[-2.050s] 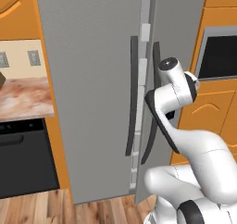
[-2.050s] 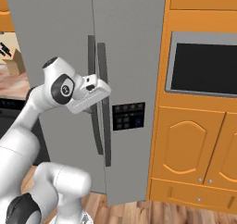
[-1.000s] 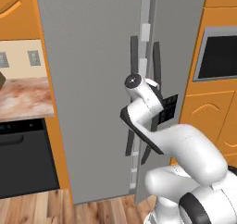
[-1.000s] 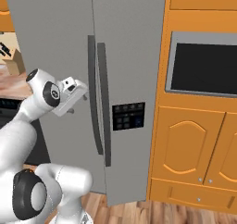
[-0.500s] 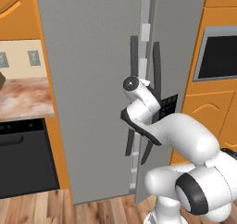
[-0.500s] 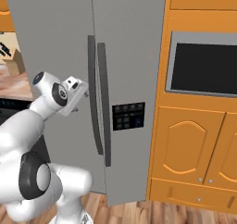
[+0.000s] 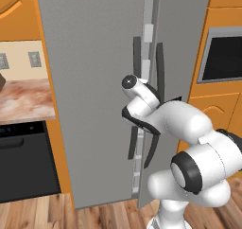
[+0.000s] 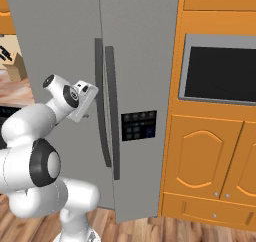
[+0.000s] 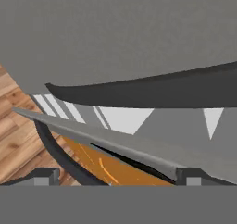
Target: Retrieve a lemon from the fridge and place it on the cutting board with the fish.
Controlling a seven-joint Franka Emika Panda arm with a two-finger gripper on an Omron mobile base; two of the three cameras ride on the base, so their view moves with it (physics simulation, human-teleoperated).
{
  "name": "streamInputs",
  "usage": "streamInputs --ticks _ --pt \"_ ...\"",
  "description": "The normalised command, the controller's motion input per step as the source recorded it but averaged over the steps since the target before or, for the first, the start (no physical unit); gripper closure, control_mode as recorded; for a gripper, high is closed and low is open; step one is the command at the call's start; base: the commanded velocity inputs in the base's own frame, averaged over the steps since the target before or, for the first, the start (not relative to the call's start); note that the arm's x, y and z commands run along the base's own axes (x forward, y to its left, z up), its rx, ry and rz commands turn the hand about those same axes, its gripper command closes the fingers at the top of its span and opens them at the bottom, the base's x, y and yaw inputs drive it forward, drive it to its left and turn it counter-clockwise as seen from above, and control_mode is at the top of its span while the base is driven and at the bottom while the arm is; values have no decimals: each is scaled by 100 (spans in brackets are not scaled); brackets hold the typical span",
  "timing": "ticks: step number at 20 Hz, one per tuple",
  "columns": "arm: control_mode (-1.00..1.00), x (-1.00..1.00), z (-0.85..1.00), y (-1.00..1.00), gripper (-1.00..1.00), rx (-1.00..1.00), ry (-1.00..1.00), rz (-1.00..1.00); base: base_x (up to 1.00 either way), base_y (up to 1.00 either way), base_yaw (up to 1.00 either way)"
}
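Note:
The grey fridge [image 7: 94, 81] stands straight ahead, its right door a little ajar, with a white strip [image 7: 149, 34] showing between the doors. My gripper [image 8: 90, 97] is open and holds nothing, just left of the left door's dark handle [image 8: 99, 86]. In the hand view the gripper [image 9: 118, 177] faces that handle [image 9: 162, 89], which runs across the frame. White shelf slivers [image 9: 120, 119] show through the gap below it. The lemon, the cutting board and the fish are out of view.
The right door's handle [image 8: 111, 111] and a dark control panel [image 8: 137, 126] sit beside the gap. Orange cabinets [image 8: 200, 161] with a black built-in oven [image 8: 220, 73] flank the fridge on the right. A marble counter [image 7: 23, 100] over a black dishwasher [image 7: 23, 162] lies left.
The hand dropped from beside the two handles and swung left of the left handle, and the arm folded in toward the base. The door gap looks the same. The jaws stayed open.

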Motion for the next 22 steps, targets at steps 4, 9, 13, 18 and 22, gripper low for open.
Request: streamInputs --ticks 4,9,13,18,22 --pt "-100 26 -14 -1 -100 -4 3 0 0 0 0" --pt "-100 8 -12 -18 -100 -3 2 0 0 0 0" --pt "-100 0 -7 -33 -100 -1 1 0 0 0 0" --pt "-100 7 -3 -23 -100 0 0 0 0 0 0" --pt "-100 8 0 -24 -100 0 0 0 0 0 0"
